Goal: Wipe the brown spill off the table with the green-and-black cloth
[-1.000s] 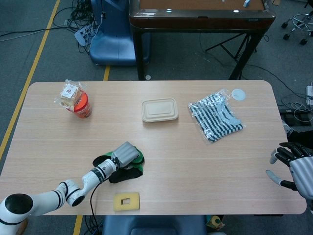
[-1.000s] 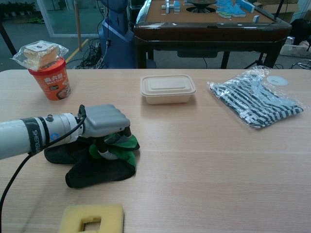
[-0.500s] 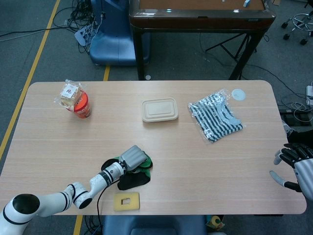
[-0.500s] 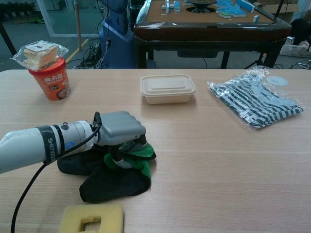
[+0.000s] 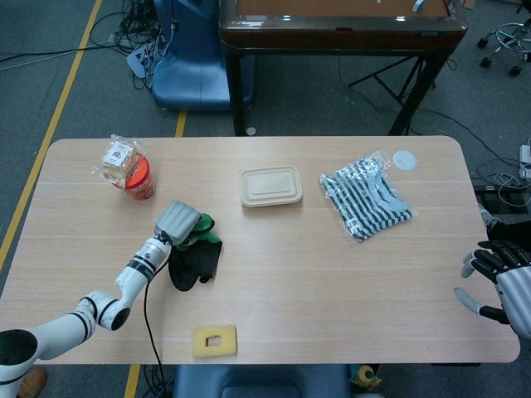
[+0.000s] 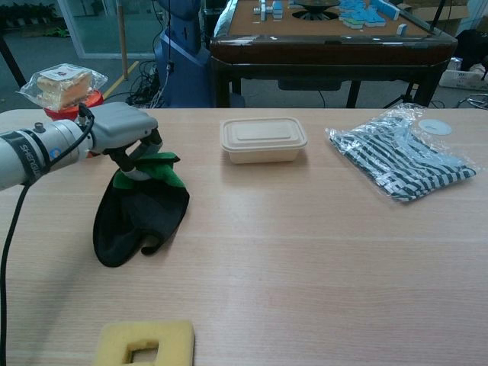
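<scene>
My left hand grips the green-and-black cloth by its green top and holds it lifted, the black part hanging down to the table. It is left of centre, near the red cup. My right hand hovers open off the table's right edge, holding nothing. No brown spill shows on the wood in either view.
A red noodle cup topped with a wrapped snack stands at the far left. A beige lidded box sits mid-back, a bagged striped garment at the right, a yellow sponge near the front edge.
My left hand swept the cloth rightward along the table, then pulled it back to the left and away from the front edge, lifting it so it now hangs.
</scene>
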